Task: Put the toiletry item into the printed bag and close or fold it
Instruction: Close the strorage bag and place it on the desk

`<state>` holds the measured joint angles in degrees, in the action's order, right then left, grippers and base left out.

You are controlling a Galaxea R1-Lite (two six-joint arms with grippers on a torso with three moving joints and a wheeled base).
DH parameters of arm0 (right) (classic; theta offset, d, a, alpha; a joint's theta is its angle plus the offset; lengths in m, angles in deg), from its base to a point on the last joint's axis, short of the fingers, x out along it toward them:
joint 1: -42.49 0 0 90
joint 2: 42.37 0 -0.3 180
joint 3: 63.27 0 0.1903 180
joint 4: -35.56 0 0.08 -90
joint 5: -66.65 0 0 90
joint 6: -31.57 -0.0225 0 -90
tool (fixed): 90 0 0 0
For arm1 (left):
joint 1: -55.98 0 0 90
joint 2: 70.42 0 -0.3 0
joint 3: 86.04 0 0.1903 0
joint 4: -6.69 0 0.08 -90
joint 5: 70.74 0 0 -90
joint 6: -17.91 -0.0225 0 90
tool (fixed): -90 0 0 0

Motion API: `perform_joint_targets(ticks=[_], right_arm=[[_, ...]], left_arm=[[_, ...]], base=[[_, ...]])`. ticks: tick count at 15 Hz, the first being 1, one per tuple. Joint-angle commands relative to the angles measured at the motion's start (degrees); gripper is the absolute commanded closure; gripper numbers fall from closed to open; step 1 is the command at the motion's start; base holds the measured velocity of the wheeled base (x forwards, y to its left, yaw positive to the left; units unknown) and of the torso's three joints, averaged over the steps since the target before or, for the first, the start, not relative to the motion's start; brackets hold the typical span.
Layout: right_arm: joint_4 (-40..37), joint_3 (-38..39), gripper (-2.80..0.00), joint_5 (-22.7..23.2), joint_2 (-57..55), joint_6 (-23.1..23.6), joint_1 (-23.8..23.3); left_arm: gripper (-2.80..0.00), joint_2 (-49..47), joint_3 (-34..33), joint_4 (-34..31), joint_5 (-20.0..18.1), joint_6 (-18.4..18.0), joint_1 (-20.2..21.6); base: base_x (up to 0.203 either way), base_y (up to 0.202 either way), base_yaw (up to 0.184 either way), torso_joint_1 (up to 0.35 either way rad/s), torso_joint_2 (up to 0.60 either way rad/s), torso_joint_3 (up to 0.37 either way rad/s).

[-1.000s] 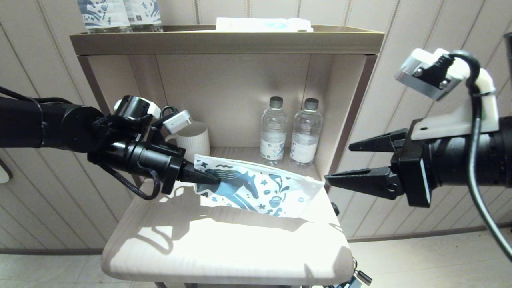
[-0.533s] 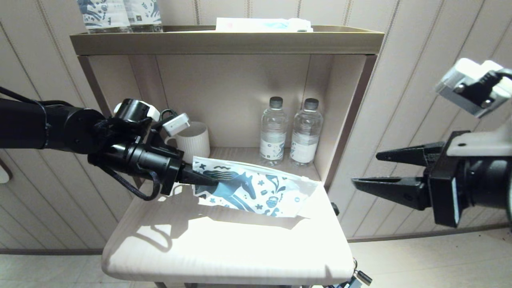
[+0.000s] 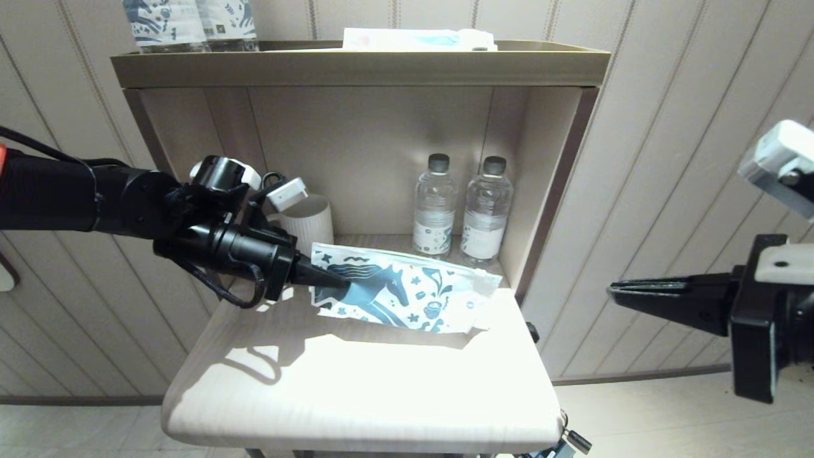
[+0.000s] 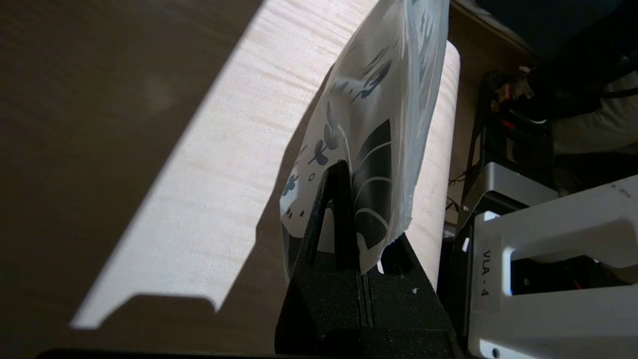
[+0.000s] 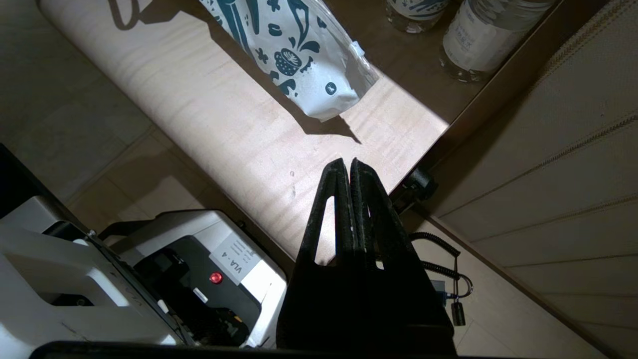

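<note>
Bag (image 3: 400,291) held off the desk (image 3: 356,388), long axis running left to right across the front of the shelf unit (image 3: 356,67), tilted slightly down toward its right end; printed horse faces us; comb not discernible in any view, so we cannot tell whether it is inside.

Left pincer (image 3: 337,280) clenched on the bag's left end, seen in the left wrist view as black tips pinching the film (image 4: 371,149); bag hangs edge-on above the lit desk surface there.

Right pincer (image 3: 613,294) clenched on nothing, tips pressed together (image 5: 346,167), well apart from the bag, off the desk's right edge; the bag's free right end with the zip strip (image 5: 356,50) lies ahead of it, toward the left.

We judge the left arm alone governs the bag now; setting it down turns on lowering along that long axis.

Behind: two bottles (image 3: 461,210), a cup (image 3: 311,222).
</note>
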<state>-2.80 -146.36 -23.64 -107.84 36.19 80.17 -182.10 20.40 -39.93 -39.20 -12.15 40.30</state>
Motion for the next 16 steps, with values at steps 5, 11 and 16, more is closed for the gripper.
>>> perform_joint_targets(ticks=[5, 11, 16], right_arm=[[0.0, 0.9, 0.0, 0.2, 0.7, 0.1, 0.2], [0.0, 1.3, 0.0, 0.4, 0.6, -0.1, 0.6], [0.0, 1.8, 0.0, 0.6, 0.7, 0.0, 0.6]], left_arm=[[0.0, 0.1, -0.1, -0.2, -0.2, -0.2, 0.3], [-2.8, 0.7, -0.1, 0.0, 1.1, 2.5, 1.4], [-2.8, 1.3, -0.6, 0.0, 1.1, 2.5, 1.4]], base=[[0.0, 0.0, 0.0, 0.0, 0.0, 0.0], [0.0, 0.0, 0.0, 0.0, 0.0, 0.0], [0.0, 0.0, 0.0, 0.0, 0.0, 0.0]])
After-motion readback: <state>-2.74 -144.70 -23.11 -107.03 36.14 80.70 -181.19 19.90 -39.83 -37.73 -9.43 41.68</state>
